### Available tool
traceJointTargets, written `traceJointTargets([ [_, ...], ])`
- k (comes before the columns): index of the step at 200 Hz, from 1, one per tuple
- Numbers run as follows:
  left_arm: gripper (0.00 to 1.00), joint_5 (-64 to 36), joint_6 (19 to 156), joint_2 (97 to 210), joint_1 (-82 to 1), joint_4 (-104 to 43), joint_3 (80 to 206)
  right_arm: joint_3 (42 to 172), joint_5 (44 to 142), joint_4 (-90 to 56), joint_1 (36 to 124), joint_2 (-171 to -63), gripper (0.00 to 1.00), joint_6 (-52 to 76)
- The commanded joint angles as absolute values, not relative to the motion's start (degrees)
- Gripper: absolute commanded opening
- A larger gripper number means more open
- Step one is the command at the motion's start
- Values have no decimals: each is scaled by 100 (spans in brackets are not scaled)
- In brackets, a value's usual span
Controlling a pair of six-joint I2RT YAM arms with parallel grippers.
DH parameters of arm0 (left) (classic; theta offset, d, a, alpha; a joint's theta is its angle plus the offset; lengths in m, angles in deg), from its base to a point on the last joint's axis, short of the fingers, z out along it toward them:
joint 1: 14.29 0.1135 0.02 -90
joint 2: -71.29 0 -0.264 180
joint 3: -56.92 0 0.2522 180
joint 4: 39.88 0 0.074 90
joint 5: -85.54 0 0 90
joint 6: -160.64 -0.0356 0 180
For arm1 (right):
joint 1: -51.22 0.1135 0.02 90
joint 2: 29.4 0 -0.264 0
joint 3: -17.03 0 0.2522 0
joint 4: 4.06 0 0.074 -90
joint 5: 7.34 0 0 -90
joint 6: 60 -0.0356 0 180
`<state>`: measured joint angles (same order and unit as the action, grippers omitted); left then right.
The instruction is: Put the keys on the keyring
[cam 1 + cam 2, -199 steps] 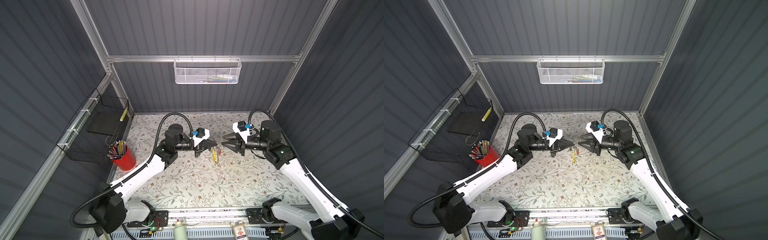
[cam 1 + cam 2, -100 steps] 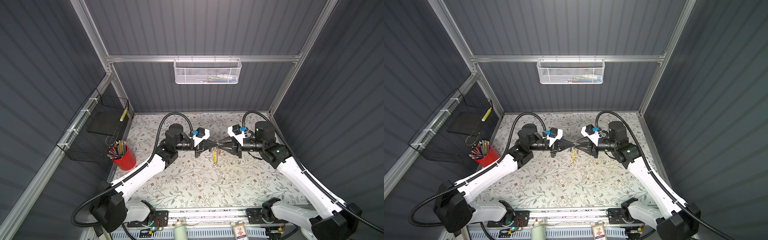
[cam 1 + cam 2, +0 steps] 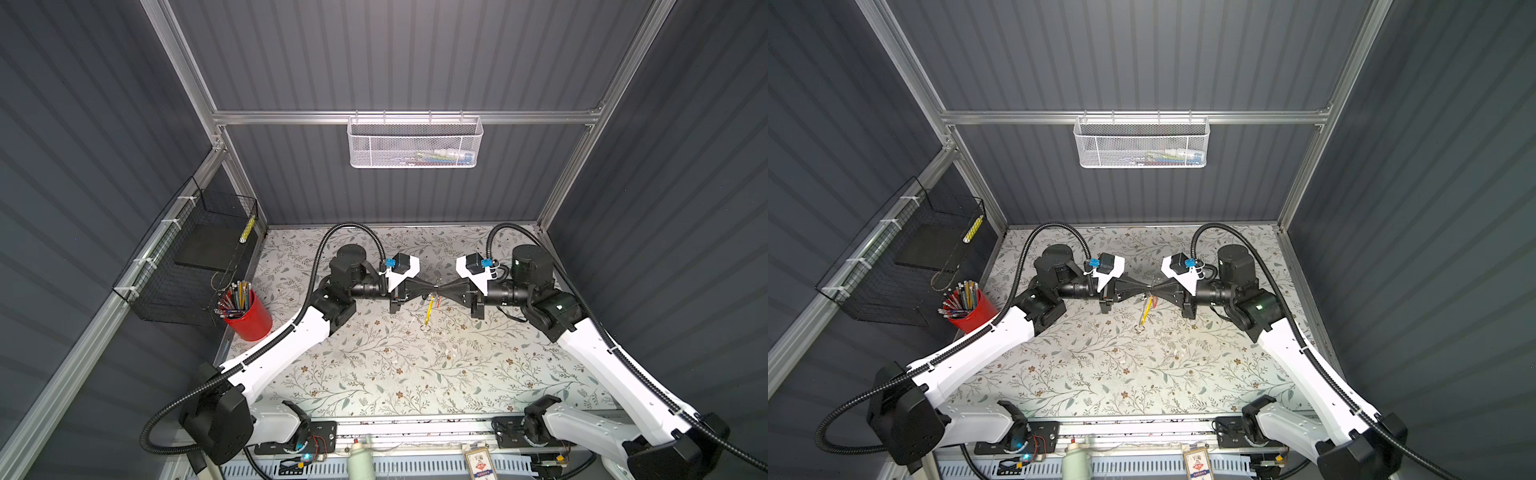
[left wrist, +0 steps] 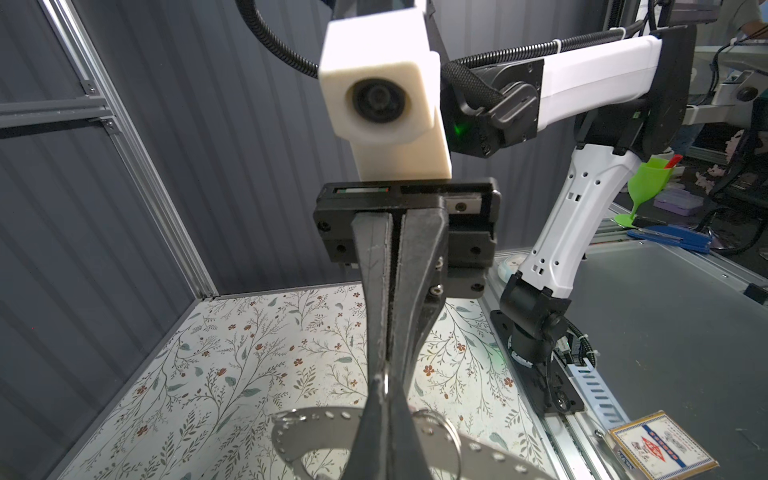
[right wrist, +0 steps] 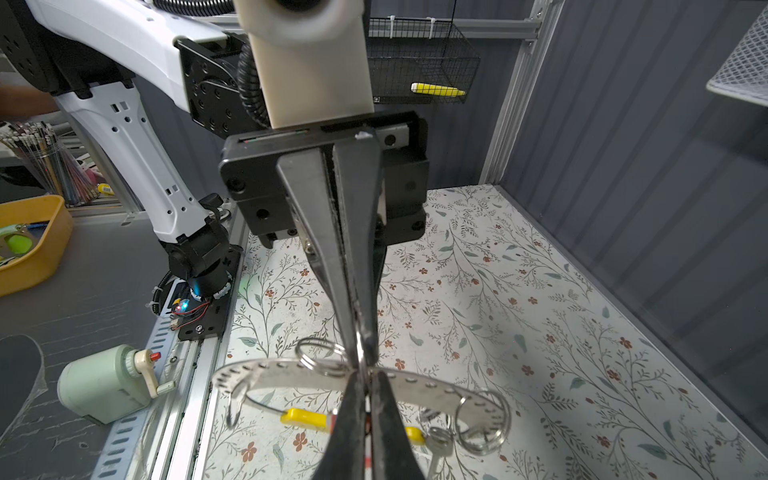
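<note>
1. The left gripper (image 3: 1144,286) and right gripper (image 3: 1158,286) meet nose to nose over the middle of the floral table (image 3: 1100,374), both pretty much level.
2. The left gripper's jaws are pressed together on the keyring (image 5: 270,376), a flat curved metal band with a row of little holes, and it's held up off the table.
3. The right gripper's jaws are closed too, pinching the same band right beside the left one's tips.
4. The keyring's yellow segment (image 5: 303,417) hangs under the band, and both top views show it dangling below the grippers.
5. A small split ring (image 5: 320,353) sits on the band just beside the pinch point.
6. A silvery key (image 5: 438,451) hangs low near the band's other end; what it's threaded on is hard to tell.
</note>
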<state>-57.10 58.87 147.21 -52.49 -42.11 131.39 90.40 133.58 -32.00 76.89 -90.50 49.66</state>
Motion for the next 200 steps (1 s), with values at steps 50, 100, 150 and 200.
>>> traceJointTargets([
  [50,31,-5449,5273,14753,-5235,-3255,13471,9161,13250,-3505,7749,-8984,0,5123],
  [100,39,-4467,3087,14863,-5244,-360,14892,9931,12733,-5322,7758,-9614,0,5365],
  [150,37,-4034,2252,15251,-5499,805,15718,10650,12264,-6126,7919,-10104,0,5329],
  [200,36,-3510,2003,15428,-5774,985,15837,11075,12117,-6513,8073,-10322,0,5339],
])
